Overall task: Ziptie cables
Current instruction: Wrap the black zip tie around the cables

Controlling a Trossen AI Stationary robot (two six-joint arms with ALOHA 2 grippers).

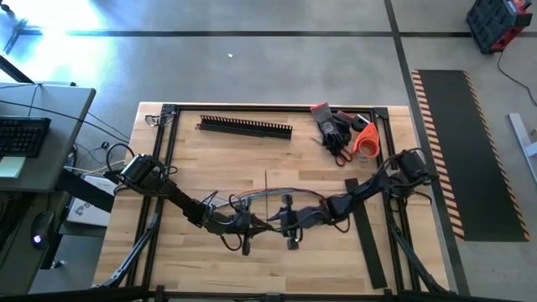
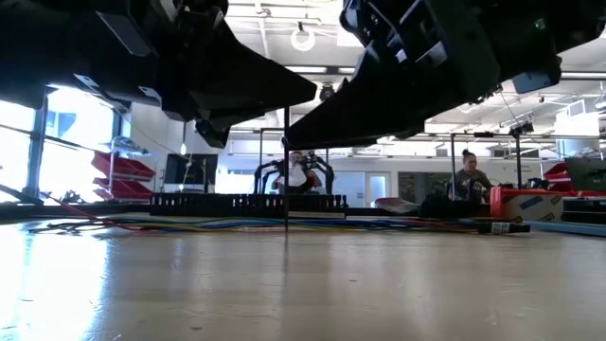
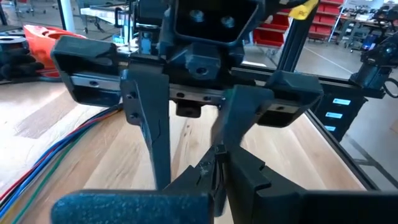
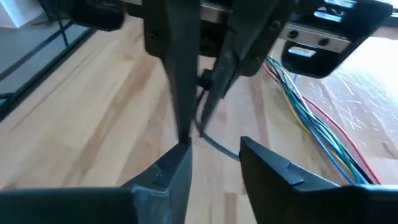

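The cables [image 4: 311,118] are a bunch of thin blue, red, green and whitish wires. They lie flat on the wooden table beside both grippers and also show in the left wrist view [image 3: 56,155] and the low view [image 2: 237,224]. My two grippers face each other at mid-table. My left gripper [image 1: 252,225] is shut on a thin black zip tie [image 2: 287,180]. My right gripper [image 4: 216,165] is open, its fingers either side of the tie's lower strand, just short of the left gripper's fingertips. My left gripper pinches the thin black zip tie [image 4: 202,121] between its two fingertips. The fingers come almost level from the table's left. In the low view the tie stands nearly upright, with its lower end close to the tabletop. A greyish strand [image 4: 221,148] curves away below the fingertips.
A long black slotted duct [image 1: 245,127] lies near the far edge. Black-and-red gloves [image 1: 334,127] and an orange tool [image 1: 367,141] sit at the far right. A flat black strip [image 1: 369,243] lies at the right. A person [image 2: 469,175] sits in the room behind.
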